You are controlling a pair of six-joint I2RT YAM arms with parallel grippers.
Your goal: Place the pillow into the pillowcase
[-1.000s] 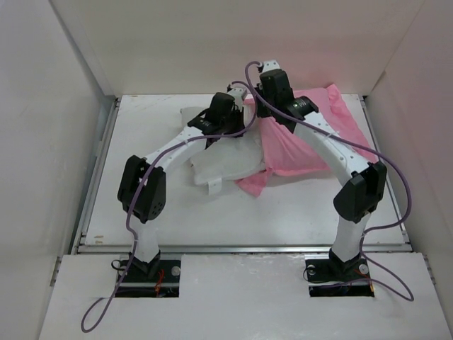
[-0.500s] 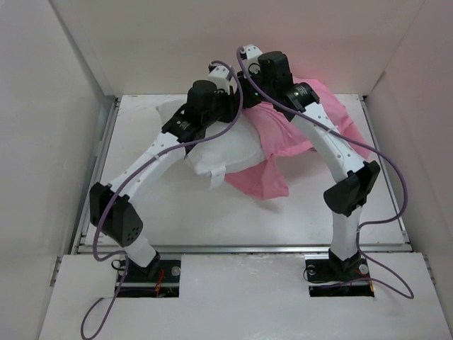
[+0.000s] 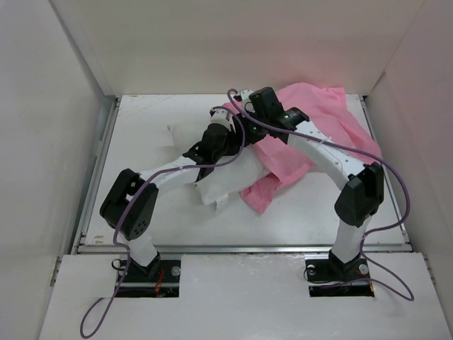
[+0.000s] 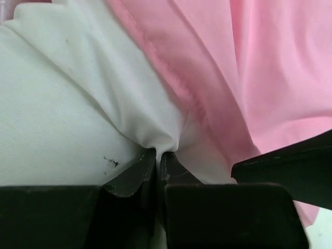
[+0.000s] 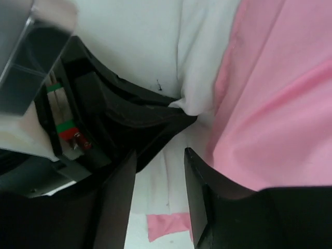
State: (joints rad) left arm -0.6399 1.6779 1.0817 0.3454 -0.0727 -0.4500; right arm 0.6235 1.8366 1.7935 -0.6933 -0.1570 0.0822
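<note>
Your left gripper (image 4: 158, 155) is clamping tight on a small pinch of the pillow (image 4: 57, 104); the white cloth is puckering into a peak right where the jaws are meeting, with folds fanning away from it. Your right gripper (image 5: 161, 155) is standing parted, gripping nothing; it is hovering just beside the left gripper's tips, over the strip of white cloth next to the pillowcase (image 5: 280, 104). In the left wrist view the hem (image 4: 171, 78) of the pillowcase is running slantwise from the upper left down toward the lower right, lying right against the pillow; a dark part of the right gripper is poking in at the right edge.

From the overhead camera, the pillow (image 3: 226, 180) is lying on the table (image 3: 141, 212) near the middle, under both wrists; its long axis is appearing to run from the far left to the near right, though the arms are hiding much of it. The pillowcase (image 3: 318, 120) is spreading out to the right, its length slanting from the near middle up to the far right corner; its near-left edge is touching the pillow's right end; most of the pillow you can see is lying outside the pink cloth.
</note>
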